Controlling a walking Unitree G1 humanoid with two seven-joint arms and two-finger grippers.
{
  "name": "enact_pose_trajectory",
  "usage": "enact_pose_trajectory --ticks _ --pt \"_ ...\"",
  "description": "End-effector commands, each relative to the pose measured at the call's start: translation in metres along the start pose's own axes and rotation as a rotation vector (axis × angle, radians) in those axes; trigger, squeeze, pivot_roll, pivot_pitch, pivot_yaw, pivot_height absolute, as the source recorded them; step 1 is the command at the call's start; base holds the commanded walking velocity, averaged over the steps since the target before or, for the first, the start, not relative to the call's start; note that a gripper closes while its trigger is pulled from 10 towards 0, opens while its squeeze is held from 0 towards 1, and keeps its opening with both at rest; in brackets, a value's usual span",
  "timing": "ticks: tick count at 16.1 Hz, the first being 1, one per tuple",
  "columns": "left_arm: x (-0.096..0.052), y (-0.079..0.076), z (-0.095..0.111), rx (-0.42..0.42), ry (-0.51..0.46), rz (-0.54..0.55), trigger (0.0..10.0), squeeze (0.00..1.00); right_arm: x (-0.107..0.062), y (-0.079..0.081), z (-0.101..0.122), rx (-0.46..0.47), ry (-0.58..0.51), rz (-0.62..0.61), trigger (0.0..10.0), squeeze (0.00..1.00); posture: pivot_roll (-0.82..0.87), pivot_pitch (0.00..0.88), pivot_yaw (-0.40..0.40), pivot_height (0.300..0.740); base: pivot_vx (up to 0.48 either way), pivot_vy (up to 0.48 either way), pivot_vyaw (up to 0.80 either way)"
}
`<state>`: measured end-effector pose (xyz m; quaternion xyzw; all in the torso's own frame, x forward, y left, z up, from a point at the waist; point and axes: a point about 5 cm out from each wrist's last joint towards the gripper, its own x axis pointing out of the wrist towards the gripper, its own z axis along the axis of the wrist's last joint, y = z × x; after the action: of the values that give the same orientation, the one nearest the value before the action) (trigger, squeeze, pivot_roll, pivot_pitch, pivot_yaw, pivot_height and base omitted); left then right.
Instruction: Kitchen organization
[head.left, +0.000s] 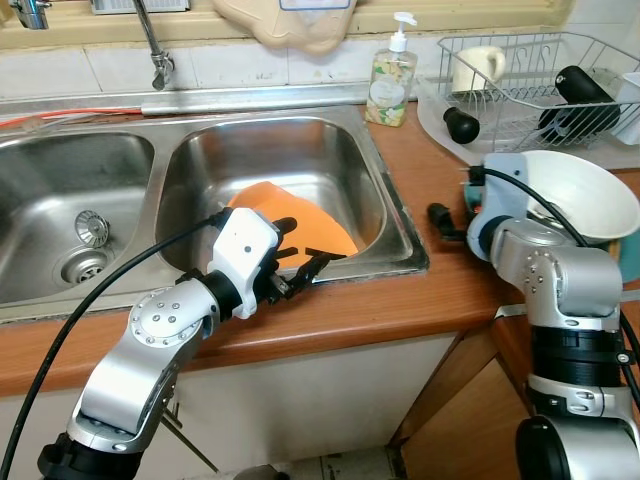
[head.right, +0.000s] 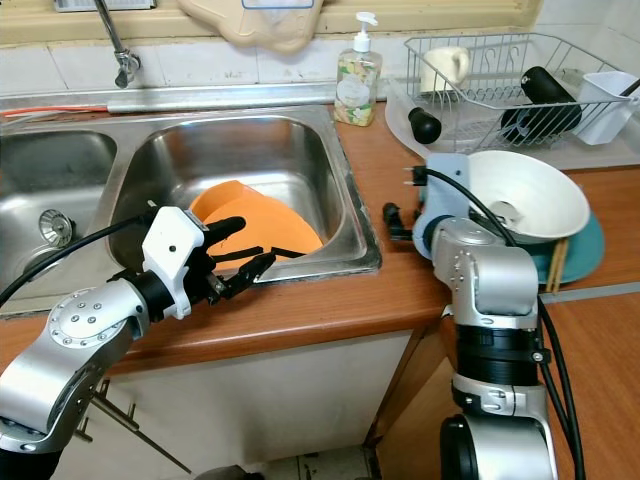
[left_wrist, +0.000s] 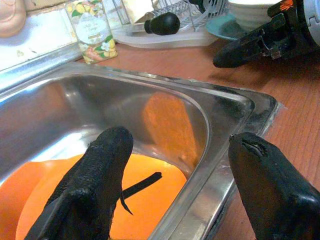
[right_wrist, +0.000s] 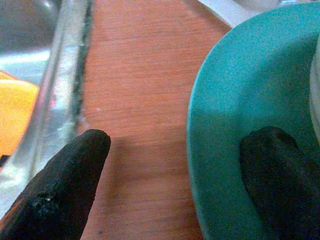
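Two orange plates (head.left: 300, 222) lie overlapping in the right basin of the steel sink (head.left: 400, 235). My left gripper (head.left: 305, 250) hovers open over the basin's front rim, one finger above the plates (left_wrist: 150, 200) and the other outside the rim. On the counter right of the sink, a white bowl (head.left: 575, 190) sits on a teal plate (head.right: 585, 255). My right gripper (right_wrist: 175, 175) is open at that plate's left edge, with one fingertip (right_wrist: 272, 160) over the teal plate (right_wrist: 235, 100) and the other above the wood.
A soap bottle (head.left: 390, 75) stands by the sink's back right corner. The wire dish rack (head.left: 530, 85) at the back right holds a mug and black items. The faucet (head.left: 155, 50) hangs over the divider, and the left basin (head.left: 85, 250) has a drain. The counter drops off at its front edge.
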<state>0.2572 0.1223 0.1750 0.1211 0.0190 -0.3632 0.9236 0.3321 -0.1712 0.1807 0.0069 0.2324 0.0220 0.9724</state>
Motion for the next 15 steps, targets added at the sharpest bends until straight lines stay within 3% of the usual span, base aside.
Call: enact_pose_trajectory --ticks 1,2,5,8,12,15 --pt "-0.002 0.001 0.005 0.03 -0.016 0.004 10.0 0.0 0.001 0.023 -0.007 -0.011 0.036 0.112 10.0 0.0 -0.04 0.016 0.037 0.74 0.0 0.0 0.0" --pt "-0.002 0.001 0.006 0.033 -0.014 0.004 10.0 0.0 0.0 0.04 -0.009 -0.028 0.04 0.165 10.0 0.0 -0.04 0.017 0.037 0.74 0.0 0.0 0.0" --pt "-0.002 0.001 0.006 0.035 -0.011 0.004 10.0 0.0 -0.002 0.059 -0.009 -0.04 0.038 0.232 10.0 0.0 -0.04 0.016 0.037 0.74 0.0 0.0 0.0" --pt "-0.004 0.002 0.006 0.041 -0.004 0.007 10.0 0.0 -0.004 0.064 -0.008 -0.043 0.037 0.252 10.0 0.0 -0.03 0.014 0.036 0.74 0.0 0.0 0.0" --pt "-0.003 0.004 0.007 0.048 -0.008 0.014 10.0 0.0 -0.01 0.078 0.004 -0.058 -0.055 0.362 10.0 0.0 -0.03 0.013 0.037 0.74 0.0 0.0 0.0" --pt "-0.003 0.004 0.009 0.049 -0.012 0.018 10.0 0.0 -0.014 0.08 0.008 -0.082 -0.095 0.381 10.0 0.0 -0.03 0.013 0.036 0.74 0.0 0.0 0.0"
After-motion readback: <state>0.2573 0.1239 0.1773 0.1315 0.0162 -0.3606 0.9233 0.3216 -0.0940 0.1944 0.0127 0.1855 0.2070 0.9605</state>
